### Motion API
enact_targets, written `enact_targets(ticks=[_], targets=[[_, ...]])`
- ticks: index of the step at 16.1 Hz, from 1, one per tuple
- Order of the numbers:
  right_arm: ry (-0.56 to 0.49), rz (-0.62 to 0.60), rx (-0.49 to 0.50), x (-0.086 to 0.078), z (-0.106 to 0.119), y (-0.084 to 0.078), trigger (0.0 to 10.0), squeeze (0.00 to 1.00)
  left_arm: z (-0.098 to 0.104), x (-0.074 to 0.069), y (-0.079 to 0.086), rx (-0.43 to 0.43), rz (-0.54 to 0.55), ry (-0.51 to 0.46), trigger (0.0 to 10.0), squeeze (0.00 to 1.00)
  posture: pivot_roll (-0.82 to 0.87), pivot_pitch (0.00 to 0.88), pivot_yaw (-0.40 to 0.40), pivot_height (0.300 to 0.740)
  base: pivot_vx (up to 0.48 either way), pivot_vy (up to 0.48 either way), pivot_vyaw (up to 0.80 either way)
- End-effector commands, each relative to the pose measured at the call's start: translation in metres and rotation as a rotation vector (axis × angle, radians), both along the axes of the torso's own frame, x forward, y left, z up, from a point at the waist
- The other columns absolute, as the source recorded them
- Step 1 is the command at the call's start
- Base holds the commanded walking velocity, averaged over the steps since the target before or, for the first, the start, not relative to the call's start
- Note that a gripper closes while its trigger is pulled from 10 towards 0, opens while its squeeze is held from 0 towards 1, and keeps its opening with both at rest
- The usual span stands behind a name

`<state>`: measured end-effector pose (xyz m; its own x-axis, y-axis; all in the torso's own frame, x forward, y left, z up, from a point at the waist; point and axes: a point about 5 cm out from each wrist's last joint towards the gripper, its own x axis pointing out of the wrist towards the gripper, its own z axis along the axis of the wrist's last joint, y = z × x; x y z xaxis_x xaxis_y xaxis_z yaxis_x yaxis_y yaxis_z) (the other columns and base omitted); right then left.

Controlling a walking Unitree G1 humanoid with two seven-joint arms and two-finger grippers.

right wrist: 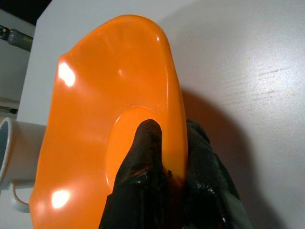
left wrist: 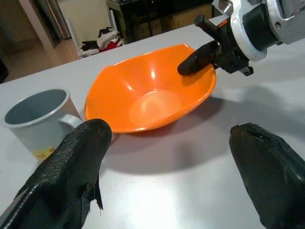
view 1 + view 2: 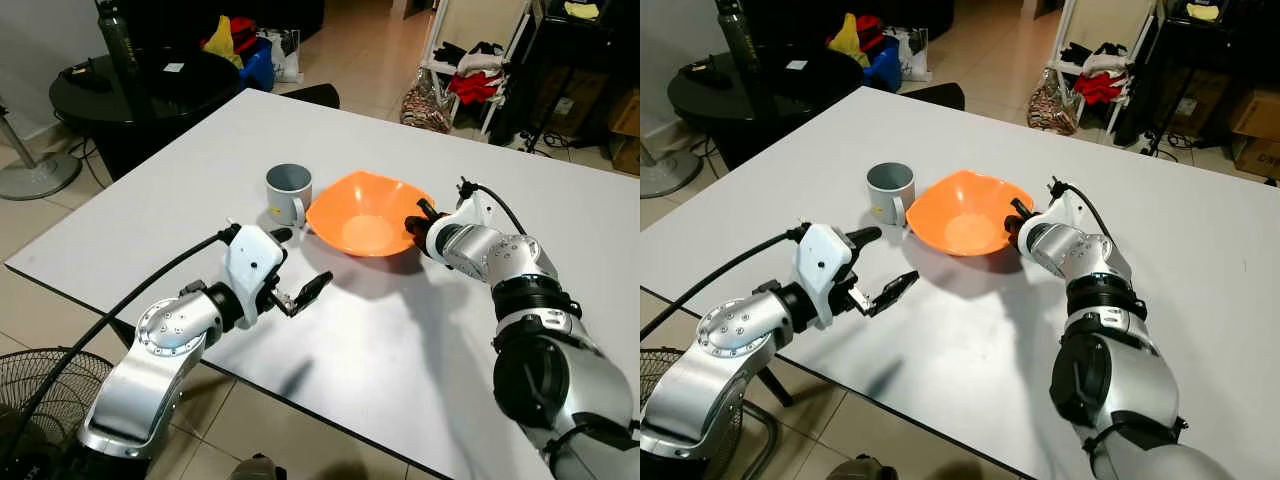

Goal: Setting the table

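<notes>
An orange bowl [image 3: 365,212] stands on the white table [image 3: 420,340] with a grey mug [image 3: 288,193] just beside it on the robot's left, the mug's handle turned toward the near edge and a yellow mark low on its wall. The right gripper [image 3: 419,222] reaches the bowl from the robot's right and pinches its rim: in the right wrist view one black finger lies inside the bowl against the inner wall and the other [image 1: 207,162] presses the outer wall, with the thin orange rim clamped between them. The bowl's right-hand edge appears slightly raised where it is gripped, casting a dark shadow on the tabletop below it; whether its base fully rests on the table cannot be told. The left gripper [image 3: 290,270] hovers above the table near the front edge, short of the mug and bowl and touching neither; its two black fingers are spread wide apart and hold nothing, as the left wrist view shows with one fingertip [image 2: 76,162] toward the mug and the other toward the bare tabletop. A black cable [image 3: 130,300] runs along the left arm. Beyond the table stand a round black side table [image 3: 150,85] with a dark bottle [image 3: 115,35], a rack of clothes [image 3: 475,70], and, beneath the near corner, a floor fan [image 3: 40,390].
</notes>
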<state>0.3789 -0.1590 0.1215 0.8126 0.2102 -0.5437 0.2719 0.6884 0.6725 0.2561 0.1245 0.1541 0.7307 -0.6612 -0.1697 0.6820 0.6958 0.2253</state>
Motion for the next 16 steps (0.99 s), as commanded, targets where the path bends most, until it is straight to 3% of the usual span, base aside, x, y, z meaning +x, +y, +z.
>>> enact_targets(ticks=[1,2,4,5,6,9,11,13,14,15,16], targets=[[-0.010,-0.014,-0.004,0.003,0.004,-0.003,10.0,0.49,0.003,-0.001,0.000,0.002,-0.009,-0.009,10.0,0.00,0.20,0.000,-0.007,0.740,0.000,0.000,0.00],[-0.007,-0.014,-0.001,0.002,0.004,-0.004,10.0,0.70,0.004,-0.001,0.000,0.001,-0.011,-0.008,10.0,0.00,0.19,0.000,-0.005,0.740,0.000,0.000,0.00],[-0.005,-0.008,0.009,0.002,0.006,-0.007,10.0,0.76,0.004,0.000,0.000,0.001,-0.013,-0.008,10.0,0.00,0.19,0.000,-0.004,0.740,0.000,0.000,0.00],[-0.003,0.001,0.013,0.002,0.007,-0.009,10.0,0.89,0.005,0.000,0.000,0.000,-0.013,-0.011,10.0,0.00,0.19,0.000,-0.004,0.740,0.000,0.000,0.00],[0.002,0.010,0.018,0.000,0.008,-0.012,10.0,0.95,0.005,0.001,0.000,-0.001,-0.013,-0.013,10.0,0.00,0.18,0.000,-0.005,0.740,0.000,0.000,0.00],[-0.002,0.027,0.042,-0.005,0.015,-0.019,10.0,1.00,0.005,0.001,-0.001,-0.006,-0.014,-0.017,10.0,0.00,0.18,0.000,-0.007,0.740,0.000,0.000,0.00],[-0.032,0.071,0.053,-0.019,0.028,-0.023,10.0,1.00,0.006,0.000,-0.001,-0.017,-0.008,-0.018,10.0,0.00,0.17,0.000,-0.007,0.740,0.000,0.000,0.00],[-0.060,0.113,0.041,-0.039,0.039,-0.029,10.0,0.85,0.008,-0.003,0.002,-0.026,0.004,-0.021,10.0,0.00,0.17,0.000,-0.006,0.740,0.000,0.000,0.00],[-0.073,0.124,0.033,-0.046,0.043,-0.030,10.0,0.55,0.008,-0.004,0.002,-0.032,0.010,-0.021,10.0,0.00,0.17,0.000,-0.006,0.740,0.000,0.000,0.00],[-0.099,0.151,0.017,-0.063,0.048,-0.030,10.0,0.00,0.011,-0.007,0.005,-0.053,0.026,-0.017,10.0,0.00,0.16,0.000,0.009,0.740,0.000,0.000,0.00],[-0.106,0.160,0.012,-0.069,0.050,-0.030,10.0,0.00,0.011,-0.008,0.006,-0.061,0.032,-0.014,10.0,0.00,0.16,0.000,0.009,0.740,0.000,0.000,0.00]])
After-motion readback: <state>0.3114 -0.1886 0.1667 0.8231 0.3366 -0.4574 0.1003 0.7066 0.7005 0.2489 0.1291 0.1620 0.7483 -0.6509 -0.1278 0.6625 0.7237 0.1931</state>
